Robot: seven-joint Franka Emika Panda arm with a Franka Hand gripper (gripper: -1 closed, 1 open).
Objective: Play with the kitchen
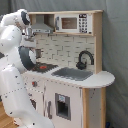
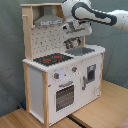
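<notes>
The kitchen (image 2: 60,75) is a toy unit of light wood and white panels on a wooden floor. It has a red-ringed black stovetop (image 2: 52,59), a grey sink (image 1: 74,73), a black faucet (image 1: 85,59), a grey hood (image 2: 49,20) and an oven door (image 2: 64,96). My white arm reaches in under the top shelf. The gripper (image 2: 75,42) hangs above the counter between stovetop and sink, in front of the tiled back wall. In the first exterior view the gripper (image 1: 30,42) is mostly hidden behind the arm's own links, above the stovetop (image 1: 43,66).
A toy microwave (image 1: 70,22) sits in the upper shelf beside the hood. Two red knobs (image 2: 65,72) sit on the front panel. A small door with a dark dispenser (image 2: 91,76) is under the sink. A grey curtain hangs behind the kitchen.
</notes>
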